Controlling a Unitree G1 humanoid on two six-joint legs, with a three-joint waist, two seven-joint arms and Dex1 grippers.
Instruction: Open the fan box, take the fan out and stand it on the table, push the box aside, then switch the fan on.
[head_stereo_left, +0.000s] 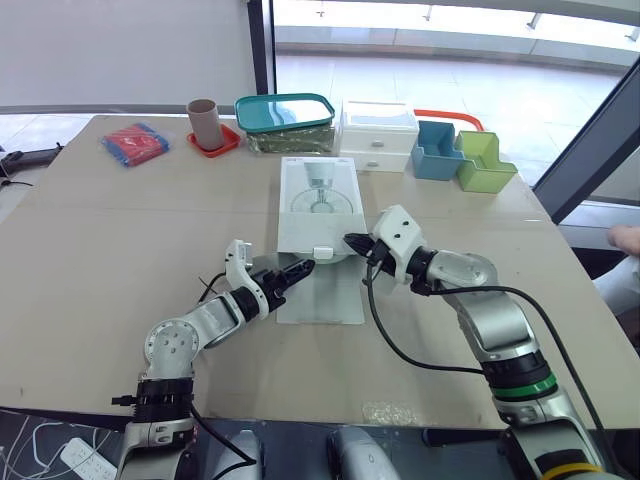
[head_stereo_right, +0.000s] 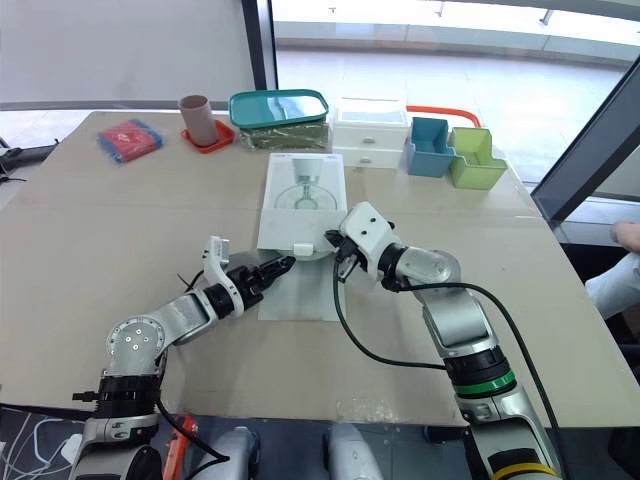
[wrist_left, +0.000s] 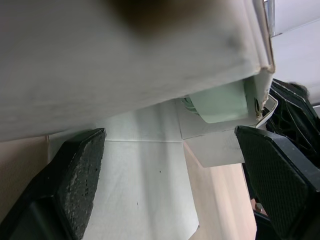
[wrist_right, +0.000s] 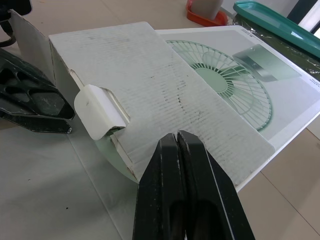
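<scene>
Your fan box is lying flat in the middle of the surface, its printed fan picture facing up. Its near end is standing open, and the long flap is lying out flat toward you. Inside that opening the pale green fan is showing. It is sitting in the box, not out on the surface.

Your left hand is reaching in low at the near left corner with its fingers spread wide, gripping nothing, and the box's edge is hanging just above them.

Your right hand is sitting at the near right corner with its two fingers pressed tightly together. Their tips are meeting the near edge of the box's top panel, just beside the curled white tuck tab.
</scene>
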